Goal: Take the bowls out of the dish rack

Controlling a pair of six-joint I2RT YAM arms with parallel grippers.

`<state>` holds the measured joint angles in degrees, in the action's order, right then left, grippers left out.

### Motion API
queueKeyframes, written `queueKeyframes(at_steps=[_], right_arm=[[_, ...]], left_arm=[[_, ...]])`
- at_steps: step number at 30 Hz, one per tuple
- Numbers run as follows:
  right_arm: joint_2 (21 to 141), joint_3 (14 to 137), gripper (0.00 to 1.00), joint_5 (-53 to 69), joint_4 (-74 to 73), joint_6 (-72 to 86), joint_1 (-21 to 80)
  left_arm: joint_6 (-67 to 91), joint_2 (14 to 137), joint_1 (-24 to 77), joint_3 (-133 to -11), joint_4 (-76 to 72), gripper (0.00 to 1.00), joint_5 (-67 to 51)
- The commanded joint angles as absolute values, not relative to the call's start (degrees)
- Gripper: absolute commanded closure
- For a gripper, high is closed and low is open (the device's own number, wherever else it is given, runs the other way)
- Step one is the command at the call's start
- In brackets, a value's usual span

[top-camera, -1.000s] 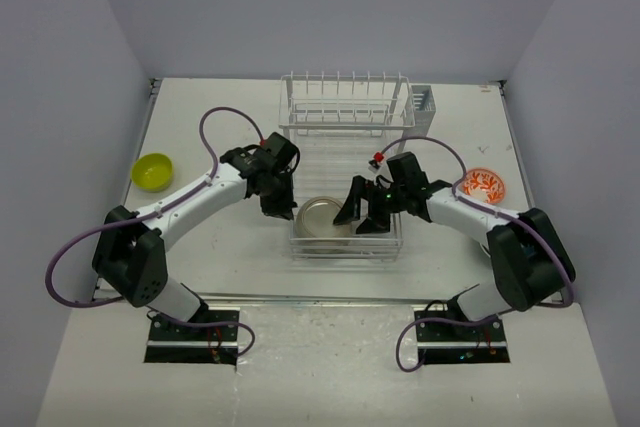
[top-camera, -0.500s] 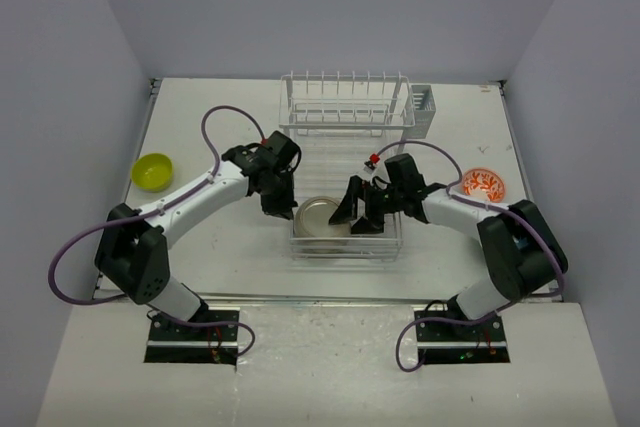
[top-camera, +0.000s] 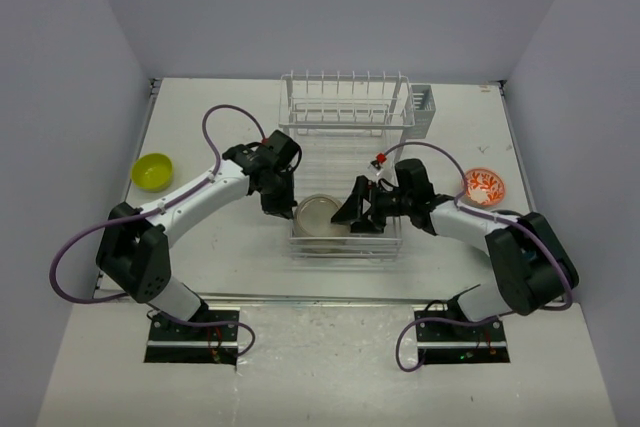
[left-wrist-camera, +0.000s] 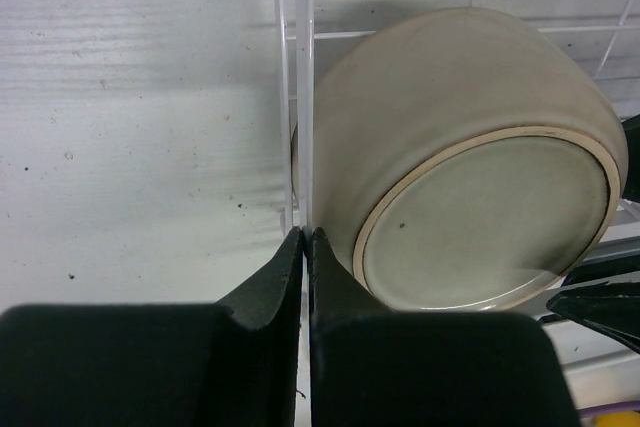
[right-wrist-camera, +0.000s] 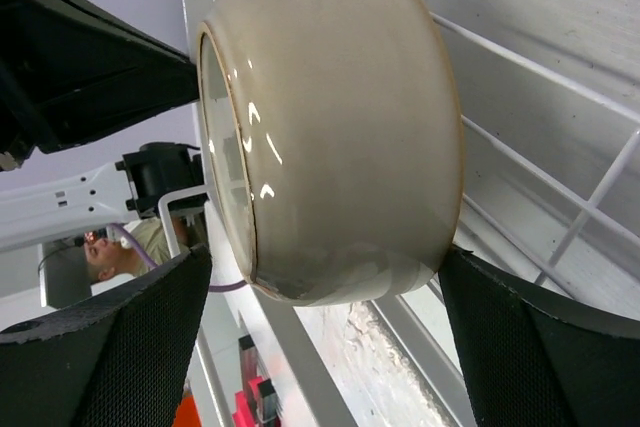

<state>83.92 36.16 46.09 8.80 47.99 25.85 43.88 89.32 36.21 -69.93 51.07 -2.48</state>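
A beige bowl (top-camera: 318, 215) lies bottom-up on the lower grid of the white dish rack (top-camera: 345, 117). In the left wrist view its flat base (left-wrist-camera: 470, 207) faces the camera. My left gripper (top-camera: 280, 209) is shut on the rack's left edge wire (left-wrist-camera: 305, 97), beside the bowl. My right gripper (top-camera: 355, 215) is open and straddles the bowl (right-wrist-camera: 330, 127), one finger (right-wrist-camera: 130, 347) by the base and the other (right-wrist-camera: 540, 347) at the rim. A yellow-green bowl (top-camera: 153, 170) and an orange-patterned bowl (top-camera: 483, 185) sit on the table.
The rack's raised slotted shelf stands behind the bowl, with a grey caddy (top-camera: 422, 112) at its right end. The rack's wires (right-wrist-camera: 560, 197) run close around the bowl. Walls close in the table on three sides.
My right gripper has shifted a little at the beige bowl, and its jaws have widened slightly. The left gripper has stayed shut on the rack's edge.
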Motion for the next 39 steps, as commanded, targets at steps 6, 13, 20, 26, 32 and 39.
queueKeyframes(at_steps=[6, 13, 20, 26, 32, 39], right_arm=[[83.1, 35.8, 0.08, 53.3, 21.4, 54.4, 26.2], [85.2, 31.7, 0.21, 55.6, 37.7, 62.9, 26.2], [87.0, 30.6, 0.21, 56.1, 46.3, 68.8, 26.2], [87.9, 30.5, 0.21, 56.4, 48.1, 70.1, 26.2], [91.3, 30.3, 0.35, 57.3, 52.8, 73.4, 26.2], [98.3, 29.1, 0.51, 58.4, 72.0, 85.7, 26.2]], left_arm=[[43.7, 90.4, 36.5, -71.7, 48.3, 1.0, -1.0], [43.9, 90.4, 36.6, -71.5, 48.3, 1.0, -1.0], [43.6, 91.1, 36.7, -72.2, 48.3, 1.0, -1.1], [43.5, 91.7, 36.7, -73.0, 48.5, 1.0, -1.1], [43.3, 92.4, 36.7, -73.6, 48.9, 1.0, -1.1], [43.2, 92.5, 36.8, -73.7, 49.3, 1.0, -1.0]])
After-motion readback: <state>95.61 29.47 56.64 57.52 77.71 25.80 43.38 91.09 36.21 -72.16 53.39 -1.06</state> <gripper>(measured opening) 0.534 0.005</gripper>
